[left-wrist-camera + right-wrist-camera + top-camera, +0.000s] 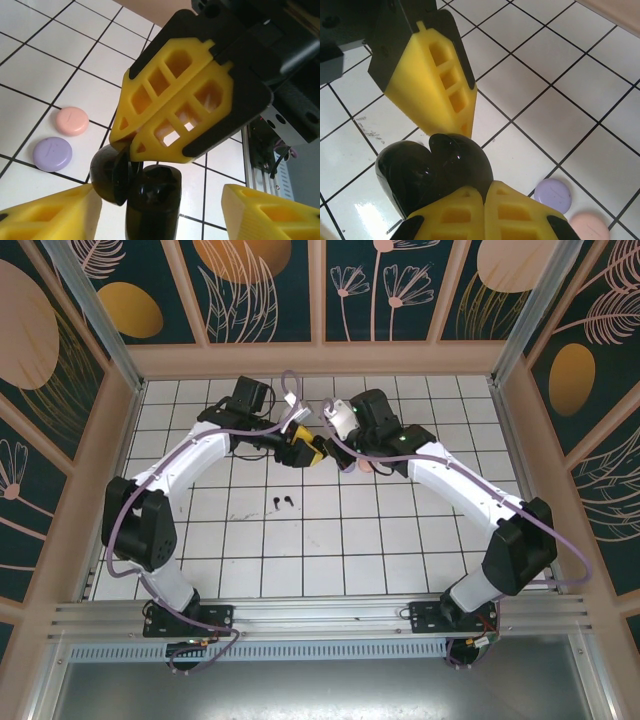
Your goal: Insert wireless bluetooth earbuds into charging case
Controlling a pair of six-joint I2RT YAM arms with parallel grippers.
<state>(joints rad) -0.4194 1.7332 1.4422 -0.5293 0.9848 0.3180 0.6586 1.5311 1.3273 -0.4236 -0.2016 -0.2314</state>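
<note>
My right gripper [485,192] pinches the black case [420,170] tight. My left gripper [160,195] hangs loose around it, so I should squeeze gently and hold steady. The black earbuds [283,502] lie at 7 o'clock.

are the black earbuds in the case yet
No, both black earbuds lie on the white tiles, apart from the black case gripped by the right claw.

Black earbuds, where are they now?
In the top view, the black earbuds lie loose on the white tiles, left of centre, inside the curve of the left arm.
</note>
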